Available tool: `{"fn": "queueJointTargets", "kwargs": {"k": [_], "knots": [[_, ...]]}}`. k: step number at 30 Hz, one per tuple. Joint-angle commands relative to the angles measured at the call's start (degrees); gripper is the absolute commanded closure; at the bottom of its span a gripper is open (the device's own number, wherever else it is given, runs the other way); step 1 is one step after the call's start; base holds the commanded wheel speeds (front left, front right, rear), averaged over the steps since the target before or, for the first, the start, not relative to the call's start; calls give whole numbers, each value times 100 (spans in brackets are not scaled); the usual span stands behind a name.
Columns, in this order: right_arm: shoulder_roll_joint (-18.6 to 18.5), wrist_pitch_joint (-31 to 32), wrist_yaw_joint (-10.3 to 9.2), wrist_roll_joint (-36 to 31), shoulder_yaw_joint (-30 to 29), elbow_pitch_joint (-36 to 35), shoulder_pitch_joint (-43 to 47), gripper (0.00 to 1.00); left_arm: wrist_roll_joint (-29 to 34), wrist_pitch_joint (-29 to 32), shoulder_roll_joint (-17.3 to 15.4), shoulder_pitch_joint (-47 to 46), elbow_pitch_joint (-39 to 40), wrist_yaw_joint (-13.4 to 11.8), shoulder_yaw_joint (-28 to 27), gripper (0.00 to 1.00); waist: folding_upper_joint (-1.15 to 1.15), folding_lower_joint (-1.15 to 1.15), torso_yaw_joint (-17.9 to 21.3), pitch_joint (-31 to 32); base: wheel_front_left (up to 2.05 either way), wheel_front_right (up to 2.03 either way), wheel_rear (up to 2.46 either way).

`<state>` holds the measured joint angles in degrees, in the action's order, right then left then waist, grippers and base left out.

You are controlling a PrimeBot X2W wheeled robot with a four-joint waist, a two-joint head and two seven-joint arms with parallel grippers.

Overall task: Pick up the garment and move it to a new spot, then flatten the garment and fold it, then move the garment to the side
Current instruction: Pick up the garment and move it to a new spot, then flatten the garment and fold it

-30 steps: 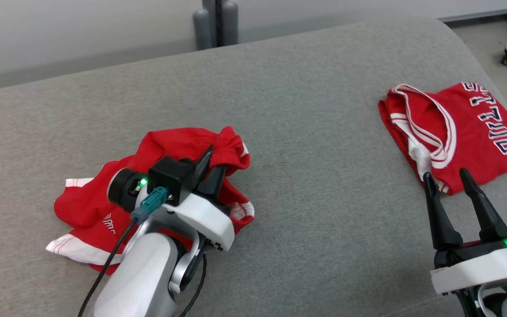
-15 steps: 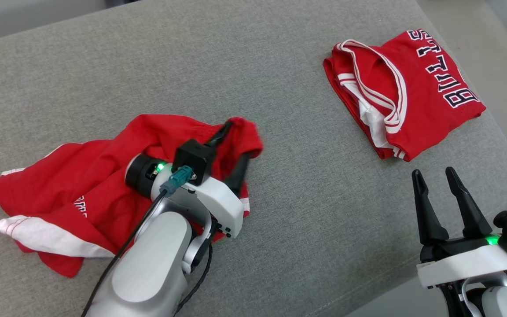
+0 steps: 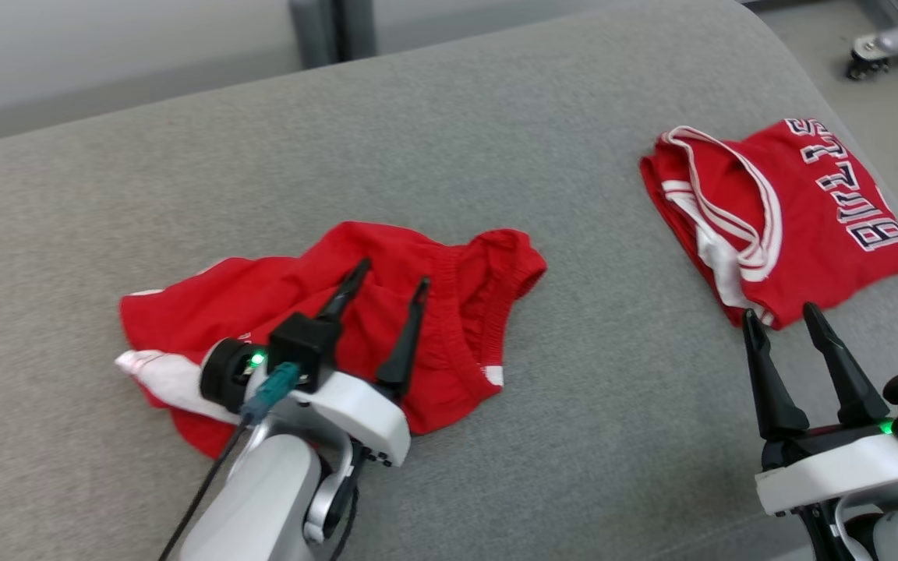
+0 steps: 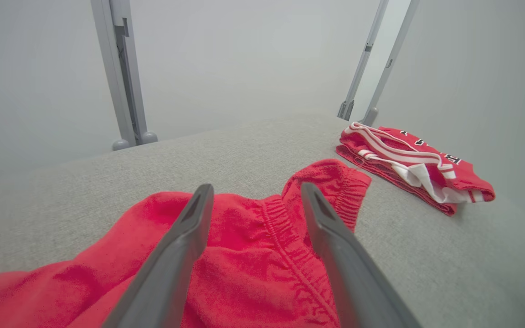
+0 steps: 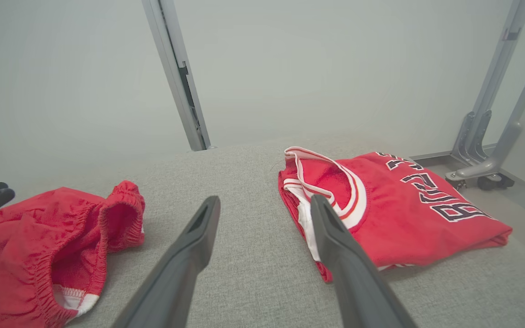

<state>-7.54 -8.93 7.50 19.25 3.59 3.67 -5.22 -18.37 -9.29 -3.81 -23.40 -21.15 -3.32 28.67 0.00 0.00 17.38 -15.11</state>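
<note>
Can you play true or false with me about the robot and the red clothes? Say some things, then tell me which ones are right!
1. The left gripper is open, with its fingers over the red shorts. True.
2. The right gripper is holding the red jersey. False: it is open and holds nothing, and the jersey lies on the grey cushion just ahead of it.
3. The jersey is folded and has dark letters on it. True.
4. The shorts lie on top of the jersey. False: they lie apart, with bare grey cushion between them.
</note>
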Motion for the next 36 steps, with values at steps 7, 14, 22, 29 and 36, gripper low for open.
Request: {"fn": "queueJointTargets", "kwargs": {"k": [7,14,22,29,36], "knots": [[-117,254,-1,-126,-144,-155,266,0,-283,-310,-307,519,410,-355,-542,0,0,0,-733,627,0,0,0],[-134,500,-1,-227,-254,-335,584,0,-650,-460,-804,1324,871,-614,-1296,0,0,0,-1192,1065,0,0,0],[-172,711,-1,-257,-245,-423,839,0,-866,-467,-1132,2116,1304,-585,-1597,0,0,0,-1343,1367,0,0,0],[-208,840,-1,-303,-253,-507,1081,0,-824,-343,-1283,2708,1681,-746,-1562,0,0,0,-1330,1625,0,0,0],[-191,967,-1,-392,-294,-716,1265,0,-714,-197,-1319,2897,1847,-861,-1451,0,0,0,-1322,1729,0,0,0]]}}
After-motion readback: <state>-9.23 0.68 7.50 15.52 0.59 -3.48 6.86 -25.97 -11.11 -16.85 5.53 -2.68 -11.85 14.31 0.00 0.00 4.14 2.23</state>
